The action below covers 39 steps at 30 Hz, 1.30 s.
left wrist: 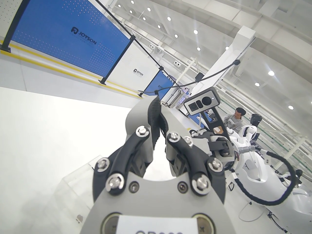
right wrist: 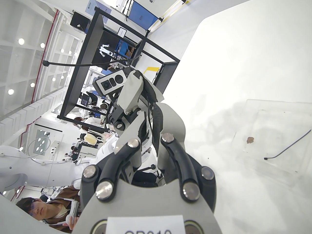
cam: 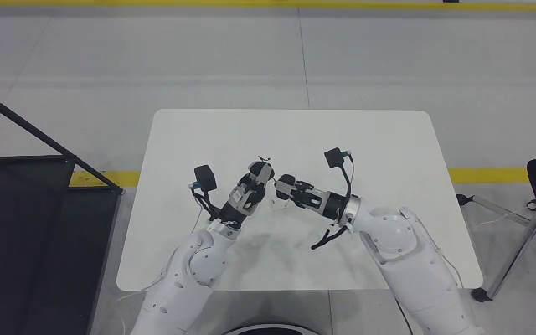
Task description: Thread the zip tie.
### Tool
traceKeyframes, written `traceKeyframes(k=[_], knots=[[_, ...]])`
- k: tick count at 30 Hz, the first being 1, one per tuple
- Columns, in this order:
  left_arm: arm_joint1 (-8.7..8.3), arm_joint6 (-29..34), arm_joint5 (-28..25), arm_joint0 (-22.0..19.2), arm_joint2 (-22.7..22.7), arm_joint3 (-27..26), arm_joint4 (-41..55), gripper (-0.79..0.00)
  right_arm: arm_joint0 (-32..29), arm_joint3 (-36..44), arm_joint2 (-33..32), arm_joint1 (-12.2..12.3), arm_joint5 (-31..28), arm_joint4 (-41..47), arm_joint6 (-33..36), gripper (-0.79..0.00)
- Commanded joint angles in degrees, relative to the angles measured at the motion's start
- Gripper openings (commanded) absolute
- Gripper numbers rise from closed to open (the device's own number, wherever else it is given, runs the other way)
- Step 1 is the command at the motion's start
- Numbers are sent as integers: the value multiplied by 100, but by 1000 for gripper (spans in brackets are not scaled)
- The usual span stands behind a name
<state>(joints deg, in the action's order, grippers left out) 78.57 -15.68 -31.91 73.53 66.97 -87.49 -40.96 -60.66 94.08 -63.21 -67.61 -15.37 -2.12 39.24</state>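
**Q:** What does the left gripper (cam: 264, 169) hold?

**A:** Its fingers (left wrist: 139, 115) are pressed together on the thin tail end of a black plastic zip tie (left wrist: 214, 73), in the air above the middle of the white tabletop (cam: 377, 151). The long strap runs out to the square head, which hangs free.

**Q:** And the right gripper (cam: 285, 182)?

**A:** It is also above the tabletop's middle. Its fingers are slightly apart, but whether they pinch anything cannot be told.

**Q:** How far along is the threading?

**A:** Early, by judgement. The tie is gripped clear of the tabletop, but the strap is straight and forms no loop. The tail has yet to enter the head. A second black zip tie (right wrist: 288, 146) lies on a clear plastic tray (right wrist: 273, 113) on the tabletop.
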Motion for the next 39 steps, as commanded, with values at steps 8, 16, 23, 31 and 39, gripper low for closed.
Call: traceKeyframes(k=[8,16,23,31,39], knots=[[9,1,-9,-1,6,10,-7,-785,-4,-5,-15,-3,-7,30,-12,-680],[15,-17,-21,3,13,14,-44,-785,-3,-12,-26,-5,-14,43,-9,-650],[18,10,-38,6,21,17,-44,-785,3,-18,-25,-7,1,42,8,-776],[23,23,-30,16,32,12,-32,-785,11,-28,-16,-13,-3,41,6,-785],[27,89,0,23,40,-9,0,-739,10,-43,-37,-18,-41,125,-22,-785]])
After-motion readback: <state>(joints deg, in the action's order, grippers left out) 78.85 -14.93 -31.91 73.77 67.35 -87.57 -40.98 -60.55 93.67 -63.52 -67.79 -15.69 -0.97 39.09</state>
